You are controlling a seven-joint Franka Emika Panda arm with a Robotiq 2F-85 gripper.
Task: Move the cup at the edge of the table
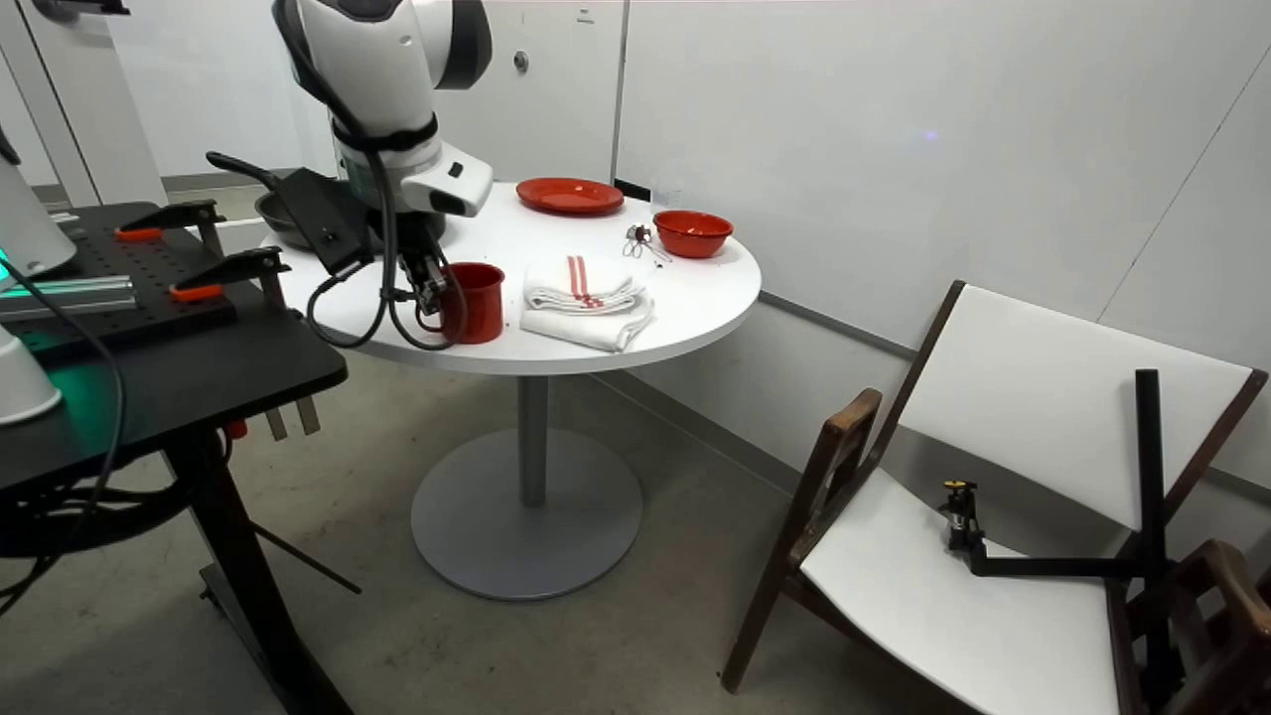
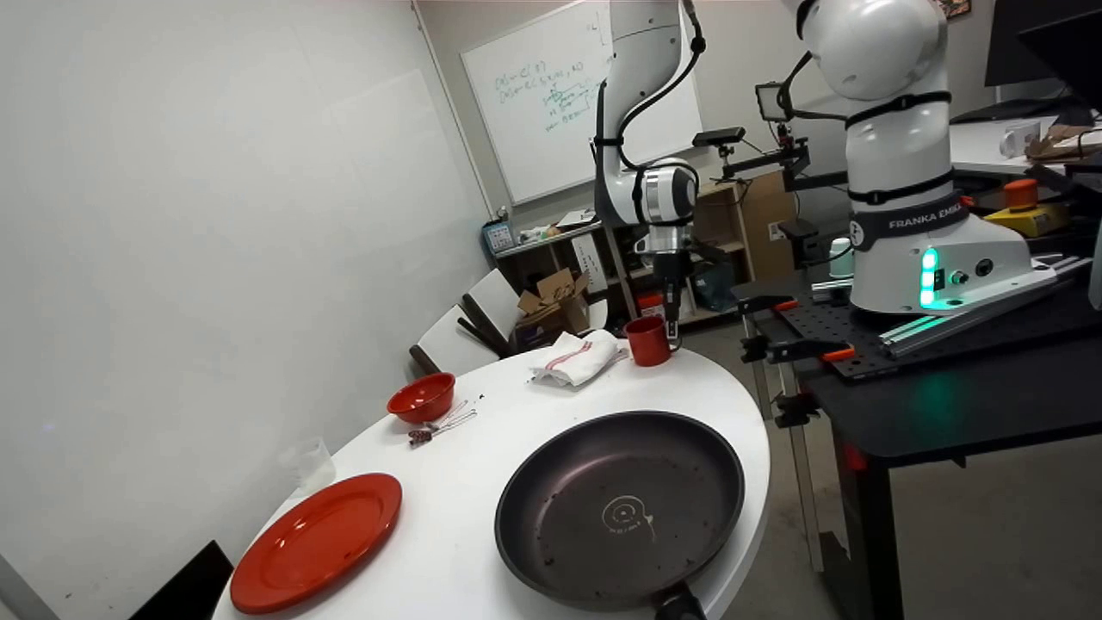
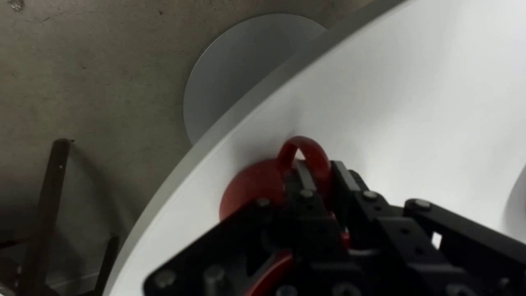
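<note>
Red and upright, the cup (image 1: 485,303) stands near the edge of the surface (image 1: 695,303), my end effector (image 3: 322,169) clamped on its handle (image 3: 319,158); grasping seems done, so the next move likely calls for a gentle set-down and release.

Your wrist view blurs the gripper (image 3: 324,174) and shows soft shadows near the edge of the table (image 3: 411,102), with dim floor (image 3: 102,94) beyond; in both exterior views, a green light strip (image 2: 929,277) tints the black bench (image 2: 1016,405).
</note>
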